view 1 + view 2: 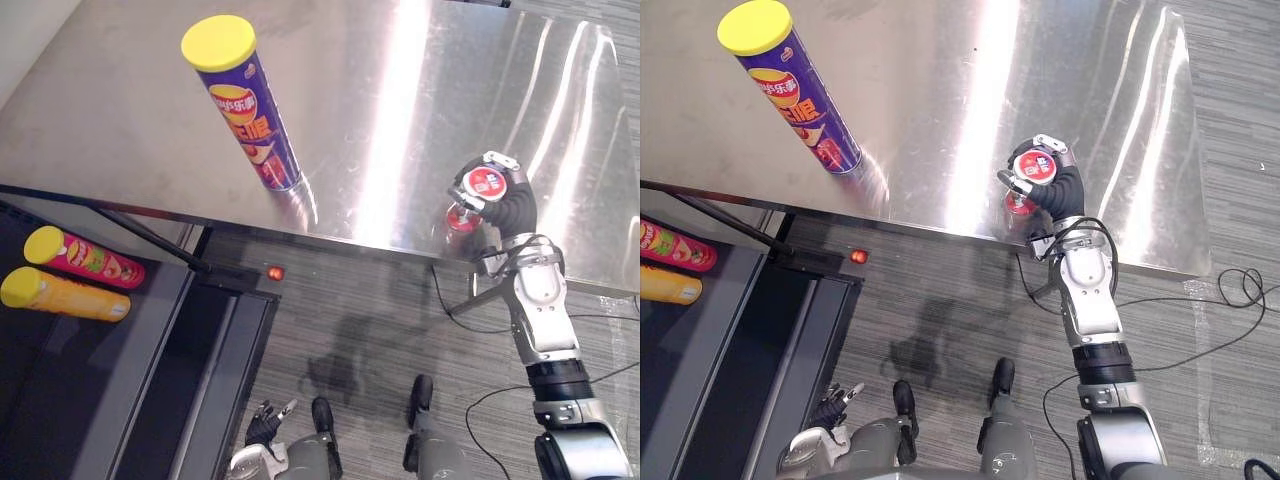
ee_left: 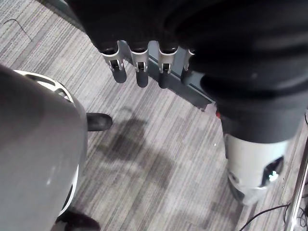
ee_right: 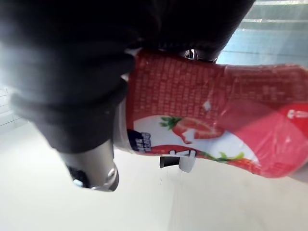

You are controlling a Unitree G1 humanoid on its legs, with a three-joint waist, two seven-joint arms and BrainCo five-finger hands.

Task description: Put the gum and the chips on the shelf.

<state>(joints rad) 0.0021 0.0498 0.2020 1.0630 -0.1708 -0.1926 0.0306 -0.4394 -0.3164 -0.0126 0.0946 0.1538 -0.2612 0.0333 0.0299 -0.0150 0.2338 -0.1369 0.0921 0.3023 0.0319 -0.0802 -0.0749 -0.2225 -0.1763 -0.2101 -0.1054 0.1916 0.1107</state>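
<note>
Hidden: right hand point(image 1: 508, 208) covers much of the gum point(image 3: 202, 120) — fingers curled round it.
Gum: red tub, strawberry picture.
Left hand point(image 2: 142, 77): we see fingers straight.

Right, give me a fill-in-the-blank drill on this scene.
1. The purple chips can stands on the steel table; its lid is ____.
2. The right hand holds a red tub of ____.
3. The red can and the orange can stand on the ____.
Missing: yellow; gum; shelf.
</note>
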